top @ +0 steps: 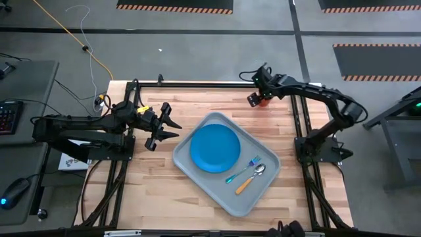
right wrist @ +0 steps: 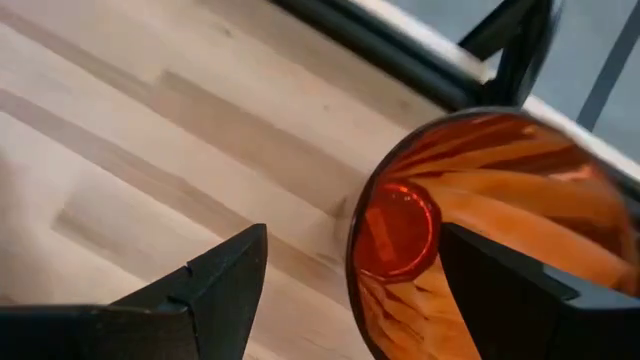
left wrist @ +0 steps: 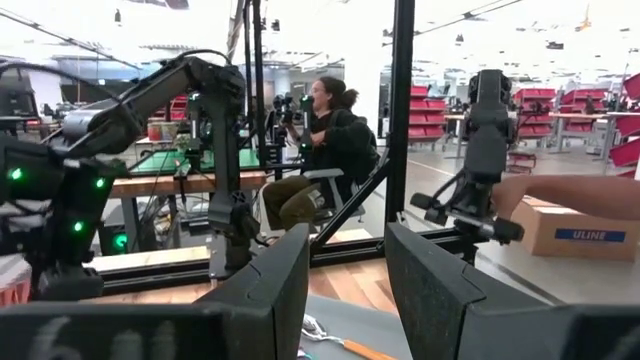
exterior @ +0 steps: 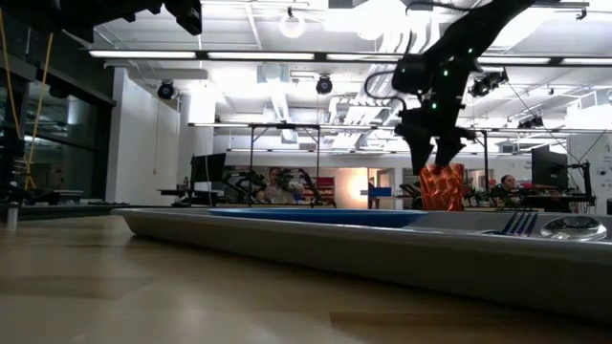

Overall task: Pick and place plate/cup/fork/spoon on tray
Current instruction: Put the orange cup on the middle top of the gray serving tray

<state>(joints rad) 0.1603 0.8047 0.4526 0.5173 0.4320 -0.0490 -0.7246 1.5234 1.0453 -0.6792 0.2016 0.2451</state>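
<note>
The red-orange cup stands upright on the wood near the table's far edge. My right gripper hangs open just above it, slanting down. One finger is over the cup's mouth and the other is outside its wall; no touch shows. In the low view the fingertips end at the cup's top. The grey tray bears the blue plate, the teal-handled fork and the orange-handled spoon. My left gripper waits open above the table's left part.
The table frame's black rail runs close behind the cup. Bare wood lies between the cup and the tray. People sit in the room beyond the table.
</note>
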